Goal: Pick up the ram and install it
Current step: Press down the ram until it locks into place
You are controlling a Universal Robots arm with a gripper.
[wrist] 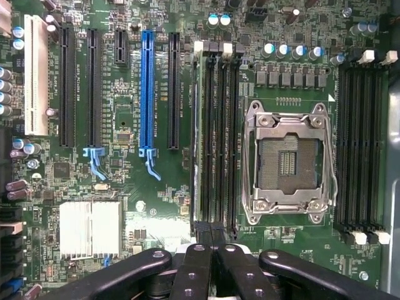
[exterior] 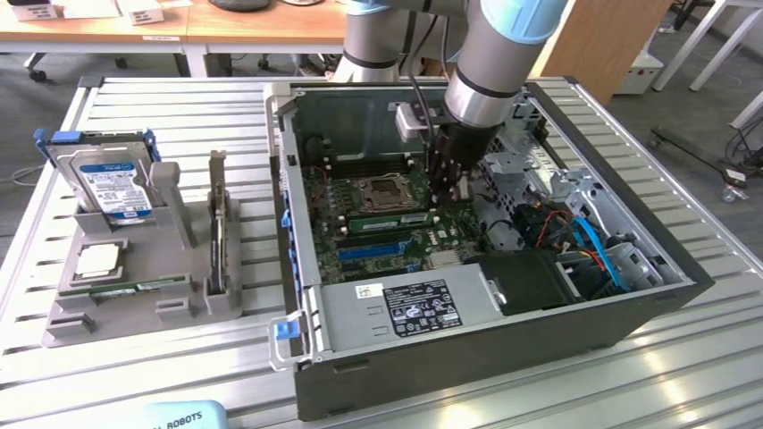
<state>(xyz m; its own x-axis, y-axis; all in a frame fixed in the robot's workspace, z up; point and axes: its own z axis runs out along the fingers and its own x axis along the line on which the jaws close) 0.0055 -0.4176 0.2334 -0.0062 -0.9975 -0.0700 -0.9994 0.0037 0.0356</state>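
Observation:
A green ram [exterior: 388, 217] stands on edge in a slot of the motherboard, just beside the open processor socket [exterior: 384, 189]. My gripper [exterior: 453, 190] hangs inside the computer case [exterior: 477, 331], close above the end of that ram that lies toward the exterior view's right; whether they touch I cannot tell. In the wrist view the black fingers [wrist: 195, 269] are pressed together, and my gripper [wrist: 211, 240] sits over the dark memory slots [wrist: 219, 137] next to the socket [wrist: 287, 162], with nothing seen between the fingers. A second ram [exterior: 125, 288] lies flat in the grey holder [exterior: 71, 326].
The grey holder on the exterior view's left also carries a blue-labelled hard drive [exterior: 113, 188], a square silver processor [exterior: 98, 258] and an upright card [exterior: 217, 237]. Inside the case are a power supply [exterior: 406, 308], blue cables [exterior: 596, 246] and metal drive bays [exterior: 560, 179] close around the arm.

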